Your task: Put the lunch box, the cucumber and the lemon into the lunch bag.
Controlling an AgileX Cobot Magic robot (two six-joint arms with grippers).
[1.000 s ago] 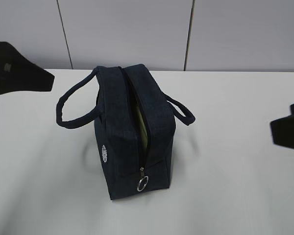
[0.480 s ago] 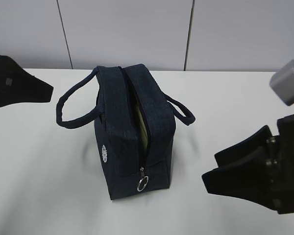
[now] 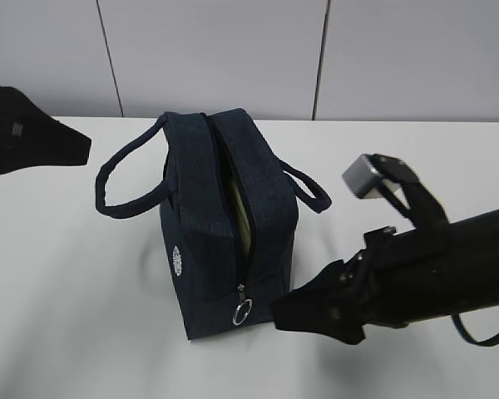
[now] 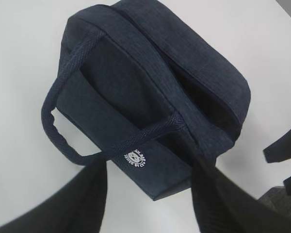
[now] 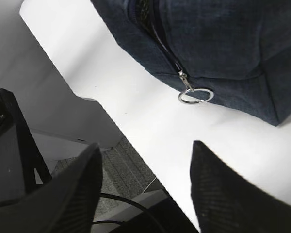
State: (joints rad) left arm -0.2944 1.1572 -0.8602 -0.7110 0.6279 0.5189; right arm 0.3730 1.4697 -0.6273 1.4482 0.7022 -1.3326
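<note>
Right claw (image 3: 316,314) sits low over the counter (image 3: 416,166), fingers spread with nothing between them. Its tips point at the near end of the bag (image 3: 224,224), just beside the bottom corner, not touching as far as I can tell. From its wrist cam you look between the two dark fingers (image 5: 233,189) straight at the zipper ring (image 5: 196,95) — it hangs off the pull at the bag's end and lies just above the white counter top.

Left claw (image 3: 33,137) hangs off to the far left, well apart from the bag, also spread and empty. Its wrist cam looks down on the bag's side: one loop handle (image 4: 63,97) flops outward over the counter, and the small round white logo (image 4: 136,158) sits near the bottom edge.

The bag stands upright around the middle of the counter, narrow end toward the exterior camera. The zipper runs along the top and down the near end, and the top is gaping open — there's a pale green something (image 3: 239,212) showing in the gap, looks like the box lid but I can't say for sure. No cucumber or lemon visible in any view. Second handle (image 3: 308,187) droops off the right side. Behind it all, plain grey wall panels (image 3: 208,50).
</note>
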